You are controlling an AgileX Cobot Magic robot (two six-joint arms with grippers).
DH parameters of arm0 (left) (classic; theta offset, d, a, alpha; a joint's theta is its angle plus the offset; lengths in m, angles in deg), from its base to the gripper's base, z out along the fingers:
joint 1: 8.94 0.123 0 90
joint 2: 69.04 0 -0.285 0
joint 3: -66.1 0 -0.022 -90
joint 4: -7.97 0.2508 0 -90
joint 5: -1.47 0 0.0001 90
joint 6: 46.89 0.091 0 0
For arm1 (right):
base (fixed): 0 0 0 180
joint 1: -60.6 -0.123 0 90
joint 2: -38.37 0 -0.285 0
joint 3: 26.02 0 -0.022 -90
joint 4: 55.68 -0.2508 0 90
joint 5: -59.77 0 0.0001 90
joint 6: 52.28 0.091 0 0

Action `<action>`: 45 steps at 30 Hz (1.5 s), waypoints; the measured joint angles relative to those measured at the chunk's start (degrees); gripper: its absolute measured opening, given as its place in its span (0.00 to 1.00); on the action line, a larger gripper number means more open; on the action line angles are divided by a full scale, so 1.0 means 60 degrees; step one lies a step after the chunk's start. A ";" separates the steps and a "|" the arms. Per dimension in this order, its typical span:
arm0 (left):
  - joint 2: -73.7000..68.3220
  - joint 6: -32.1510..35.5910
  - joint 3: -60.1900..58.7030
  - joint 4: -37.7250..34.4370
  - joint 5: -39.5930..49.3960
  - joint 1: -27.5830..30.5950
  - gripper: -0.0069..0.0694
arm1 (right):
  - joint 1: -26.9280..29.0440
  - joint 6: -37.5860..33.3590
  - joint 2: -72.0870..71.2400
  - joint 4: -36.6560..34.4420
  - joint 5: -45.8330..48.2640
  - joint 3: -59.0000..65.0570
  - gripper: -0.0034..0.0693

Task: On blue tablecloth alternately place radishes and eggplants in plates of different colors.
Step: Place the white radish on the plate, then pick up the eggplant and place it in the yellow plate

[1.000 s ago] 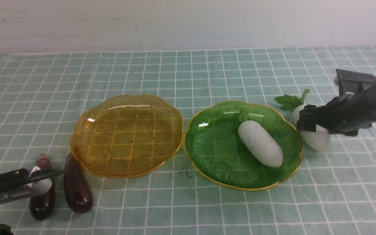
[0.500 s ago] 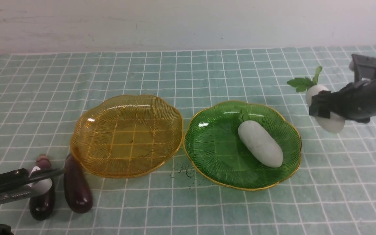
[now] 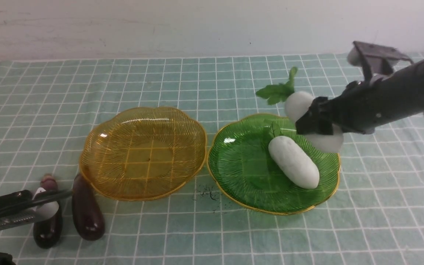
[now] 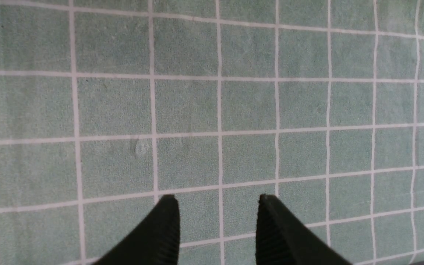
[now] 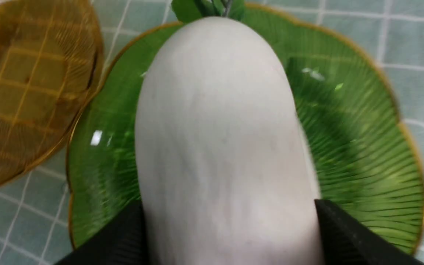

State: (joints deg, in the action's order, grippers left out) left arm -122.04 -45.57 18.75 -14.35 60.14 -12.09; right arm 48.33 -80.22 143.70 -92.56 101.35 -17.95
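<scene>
R gripper [image 3: 317, 123] is clamping a white radish [image 3: 298, 103] w/ leafy top, hanging it over the far edge of the green plate [image 3: 234, 173]; 2nd radish [image 3: 293, 162] is lying inside. L gripper [image 4: 217, 221] is hovering part-open, empty, over the cloth [image 4: 116, 106] near both eggplants [image 3: 87, 213].

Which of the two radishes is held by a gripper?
The raised radish, in the right gripper over the green plate; the other radish lies in that plate.

Amber plate [image 3: 142, 154], green plate [image 3: 245, 165]
</scene>
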 joint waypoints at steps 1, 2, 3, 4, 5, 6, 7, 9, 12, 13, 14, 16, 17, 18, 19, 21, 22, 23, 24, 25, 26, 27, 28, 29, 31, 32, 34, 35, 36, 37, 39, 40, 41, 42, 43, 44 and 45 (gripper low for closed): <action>0.0000 0.0000 0.0000 0.0000 0.0000 0.0000 0.44 | -0.0073 -0.0010 0.0021 0.0000 0.0008 0.0000 0.74; 0.0000 0.0000 0.0000 0.0000 0.0000 0.0000 0.44 | -0.0310 -0.0065 0.0190 0.0000 0.0033 0.0000 0.74; 0.0000 0.0000 0.0000 0.0000 0.0000 0.0000 0.44 | -0.0397 -0.0070 0.0258 0.0000 0.0033 0.0000 0.74; 0.0000 0.0000 0.0000 0.0000 0.0000 0.0000 0.44 | -0.0488 -0.0091 0.0339 0.0000 0.0059 0.0000 0.74; 0.0000 0.0000 0.0000 0.0000 0.0000 0.0000 0.44 | -0.0521 -0.0091 0.0406 0.0000 0.0089 0.0000 0.74; 0.0000 0.0000 0.0000 0.0000 0.0000 0.0000 0.44 | -0.0543 -0.0091 0.0463 0.0000 0.0124 0.0000 0.74; 0.0000 -0.0011 0.0000 0.0000 0.0000 0.0000 0.44 | -0.0552 -0.0082 0.0504 0.0010 0.0190 0.0000 0.75; 0.0000 -0.0033 0.0000 0.0000 0.0000 0.0000 0.44 | -0.0552 0.0013 0.0536 0.0065 0.0367 0.0000 0.82; 0.0000 -0.0044 0.0000 0.0000 0.0000 0.0000 0.44 | -0.0552 0.0050 0.0536 0.0149 0.0609 0.0000 0.89; 0.0000 -0.0062 0.0000 0.0000 0.0000 0.0000 0.44 | -0.0552 0.0050 0.0536 0.0176 0.0886 0.0000 0.94; 0.0000 -0.0072 0.0000 0.0000 0.0000 0.0000 0.44 | -0.0552 0.0050 0.0536 0.0214 0.0978 0.0000 0.95; 0.0000 -0.0072 0.0000 0.0021 -0.0009 0.0000 0.44 | -0.0552 0.0050 0.0536 0.0249 0.1285 0.0000 0.97; 0.0000 -0.0107 0.0000 0.0044 -0.0009 0.0000 0.44 | -0.0522 0.0050 0.0536 0.0259 0.1508 -0.0020 0.97; 0.0000 -0.0132 0.0000 0.0077 -0.0022 0.0000 0.44 | -0.0497 0.0050 0.0536 0.0277 0.1742 -0.0052 0.97; 0.0000 -0.0221 0.0000 0.0113 -0.0036 0.0000 0.44 | -0.0466 0.0060 0.0536 0.0317 0.2028 -0.0093 0.96; 0.0000 -0.0487 0.0107 0.0405 -0.0081 0.0000 0.44 | -0.0307 0.0161 0.0536 0.0447 0.3033 -0.0414 0.91; 0.0000 -0.0555 0.0146 0.0476 -0.0081 0.0000 0.44 | -0.0275 0.0173 0.0536 0.0472 0.3249 -0.0450 0.90; -0.0026 -0.0746 0.0274 0.0724 -0.0096 0.0000 0.44 | -0.0157 0.0368 0.0536 0.0607 0.3948 -0.0724 0.84; -0.0072 -0.0974 0.0524 0.1020 -0.0104 0.0000 0.45 | -0.0076 0.0525 0.0536 0.0696 0.4294 -0.0914 0.79; -0.0132 -0.1154 0.0734 0.1270 -0.0104 0.0000 0.46 | -0.0005 0.0794 0.0512 0.0813 0.4469 -0.1126 0.73; -0.0210 -0.1297 0.0906 0.1466 -0.0104 0.0000 0.46 | 0.0035 0.0978 0.0466 0.0963 0.4511 -0.1199 0.68; -0.0291 -0.1454 0.1078 0.1709 -0.0104 0.0000 0.46 | 0.0051 0.1182 0.0382 0.1117 0.4552 -0.1241 0.61; -0.0383 -0.1562 0.1286 0.1914 -0.0104 0.0000 0.47 | 0.0063 0.1406 0.0284 0.1289 0.4562 -0.1257 0.56; -0.0487 -0.1635 0.1430 0.2095 -0.0115 0.0000 0.47 | 0.0063 0.1631 0.0193 0.1470 0.4607 -0.1257 0.50; -0.0702 -0.1735 0.1613 0.2339 -0.0147 0.0000 0.47 | 0.0063 0.2041 -0.0176 0.1811 0.4675 -0.1244 0.40; -0.1045 -0.1868 0.1706 0.2512 -0.0276 0.0000 0.47 | 0.0063 0.2310 -0.0637 0.2070 0.4706 -0.1187 0.28; -0.1418 -0.1947 0.1716 0.2579 -0.0374 0.0003 0.47 | 0.0063 0.2430 -0.1059 0.2273 0.4709 -0.1094 0.20; -0.1834 -0.1978 0.1716 0.2612 -0.0534 0.0012 0.48 | 0.0063 0.2518 -0.1866 0.2498 0.4742 -0.0867 0.10; -0.1940 -0.1982 0.1716 0.2612 -0.0599 0.0011 0.49 | 0.0063 0.2519 -0.2040 0.2517 0.4742 -0.0840 0.09; -0.2302 -0.2018 0.1716 0.2619 -0.0789 0.0011 0.50 | 0.0063 0.2533 -0.2650 0.2639 0.4767 -0.0582 0.06; -0.2785 -0.2042 0.1784 0.2639 -0.1217 0.0011 0.55 | 0.0063 0.2542 -0.3615 0.2759 0.4833 -0.0196 0.04; -0.2832 -0.2042 0.1812 0.2639 -0.1291 0.0011 0.56 | 0.0063 0.2542 -0.3700 0.2780 0.4833 -0.0114 0.03; -0.3150 -0.2053 0.1929 0.2639 -0.1544 0.0011 0.60 | 0.0063 0.2552 -0.4285 0.2823 0.4880 0.0199 0.03; -0.3365 -0.2053 0.2034 0.2650 -0.1700 0.0011 0.62 | 0.0063 0.2552 -0.4681 0.2844 0.4919 0.0385 0.03; -0.3583 -0.2053 0.2141 0.2711 -0.1853 0.0011 0.65 | 0.0063 0.2559 -0.5047 0.2852 0.4955 0.0608 0.03; -0.3894 -0.2053 0.2244 0.2842 -0.1952 0.0011 0.68 | 0.0063 0.2559 -0.5394 0.2852 0.4977 0.0828 0.03; -0.4077 -0.2071 0.2325 0.2979 -0.2059 0.0011 0.70 | 0.0063 0.2559 -0.5713 0.2872 0.4989 0.1040 0.03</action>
State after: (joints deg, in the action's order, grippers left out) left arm -146.50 -57.99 32.70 3.52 47.78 -12.03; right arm 48.71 -64.87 109.42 -75.33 131.28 -11.71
